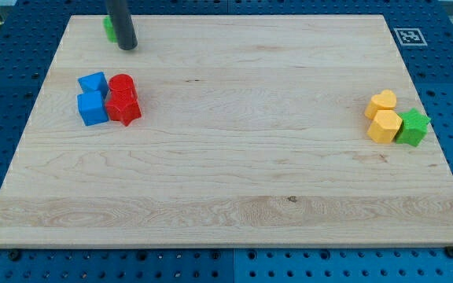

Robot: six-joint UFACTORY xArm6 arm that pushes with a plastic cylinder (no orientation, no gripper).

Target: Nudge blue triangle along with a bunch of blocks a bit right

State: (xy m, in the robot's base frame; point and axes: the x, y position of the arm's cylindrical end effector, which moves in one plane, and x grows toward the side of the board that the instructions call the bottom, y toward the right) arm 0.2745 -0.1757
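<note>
The dark rod comes down at the view's top left, and my tip (128, 47) rests on the pale wooden board (234, 181) near its top edge. There are no fingers here to clench or release, only the bare rod end, and it touches no block that I can see. Just behind the rod, on its left side, a small green block (109, 30) peeks out, mostly hidden, so its shape cannot be made out.

Below the tip sits a tight cluster of four. The blue triangle block (93, 82) is its upper left member, below and a little left of the tip and apart from it. Under the triangle is a blue cube (92, 108). Beside the triangle on the right stands a red cylinder (122, 85), and beneath that a red star-shaped block (123, 108), pressed against the cube.

Far across the board from the tip, near the right edge, lie a yellow heart-shaped block (382, 101), a yellow hexagonal block (384, 126) and a green star-shaped block (413, 126), all huddled together.
</note>
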